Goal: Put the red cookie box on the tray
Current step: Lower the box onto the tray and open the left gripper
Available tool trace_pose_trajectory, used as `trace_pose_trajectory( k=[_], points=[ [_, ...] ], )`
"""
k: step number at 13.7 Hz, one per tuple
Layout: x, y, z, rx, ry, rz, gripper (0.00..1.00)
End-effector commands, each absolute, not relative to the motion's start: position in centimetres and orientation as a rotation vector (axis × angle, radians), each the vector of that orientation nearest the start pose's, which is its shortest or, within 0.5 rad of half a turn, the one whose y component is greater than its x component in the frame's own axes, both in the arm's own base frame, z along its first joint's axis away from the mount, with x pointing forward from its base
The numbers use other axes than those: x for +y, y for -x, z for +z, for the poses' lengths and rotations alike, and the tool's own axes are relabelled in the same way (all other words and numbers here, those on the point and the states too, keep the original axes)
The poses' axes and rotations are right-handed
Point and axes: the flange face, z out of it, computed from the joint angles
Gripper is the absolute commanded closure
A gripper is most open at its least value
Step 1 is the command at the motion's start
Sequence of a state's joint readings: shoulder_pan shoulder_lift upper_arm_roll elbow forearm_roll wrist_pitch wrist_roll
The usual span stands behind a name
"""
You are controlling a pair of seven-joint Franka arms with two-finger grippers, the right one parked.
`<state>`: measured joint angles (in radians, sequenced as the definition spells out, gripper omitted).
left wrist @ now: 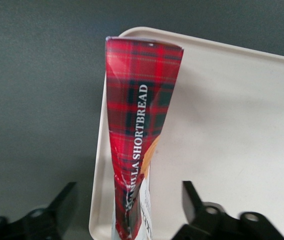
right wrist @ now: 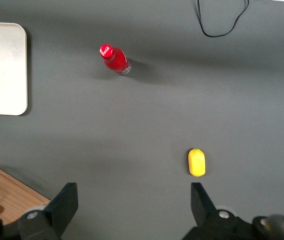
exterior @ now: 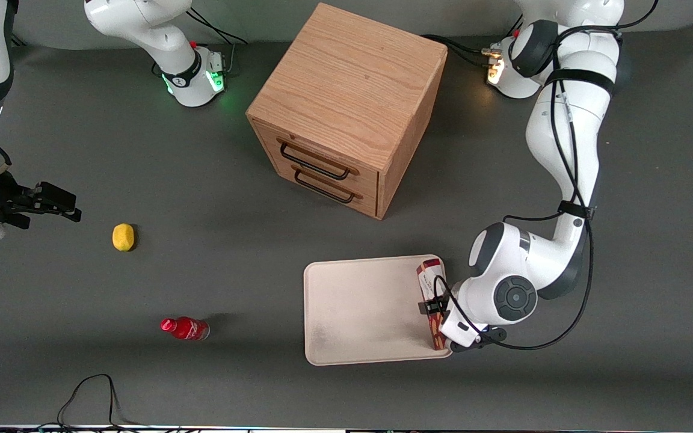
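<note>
**Box on the tray's edge, fingers spread either side**

I see the left arm's gripper [left wrist: 129, 210] with its two black fingers [left wrist: 199, 207] standing wide apart, one on each side of the long narrow red tartan cardboard cookie box [left wrist: 136, 130]. Neither pad touches the cardboard in the wrist view; there is a clear gap on both sides, so the jaws hold nothing. The box stands on its narrow long side, crumpled near the gripper, with "SHORTBREAD" in white lettering along its upper face.

From the front camera, the cookie box [exterior: 429, 282] lies inside the large flat pale cream rectangular tray [exterior: 358, 310], right along the rim at the working arm's end, its white label end pointing away from the camera. The gripper [exterior: 443, 313] hangs over the box's nearer half, and the wrist covers part of it.

Farther from the camera than the tray stands a light oak two-drawer wooden cabinet [exterior: 346, 108] with black wire handles. Toward the parked arm's end of the table, a small red plastic bottle [exterior: 185, 328] lies on its side, and a small yellow lemon-like fruit [exterior: 123, 237] sits farther from the camera than the bottle.
</note>
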<state>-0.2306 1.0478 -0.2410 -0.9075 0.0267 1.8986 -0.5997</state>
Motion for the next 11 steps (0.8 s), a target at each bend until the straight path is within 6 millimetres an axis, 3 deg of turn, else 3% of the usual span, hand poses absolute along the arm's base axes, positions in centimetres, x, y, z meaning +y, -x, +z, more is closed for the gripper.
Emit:
trace_pose_trajectory(
  k=[1,4,7,8,11],
  points=[
    [-28.7,-73.2,26.0,-0.353,3.247,0.169,0.00],
    [-27.1,-73.1,29.5,-0.315,3.187,0.161,0.00],
    [-25.4,-71.8,36.8,-0.188,3.163,0.193,0.00],
    [-22.9,-71.7,39.0,-0.194,3.153,0.222,0.00],
    [-20.0,-68.7,43.7,-0.031,3.133,0.215,0.00]
  ],
)
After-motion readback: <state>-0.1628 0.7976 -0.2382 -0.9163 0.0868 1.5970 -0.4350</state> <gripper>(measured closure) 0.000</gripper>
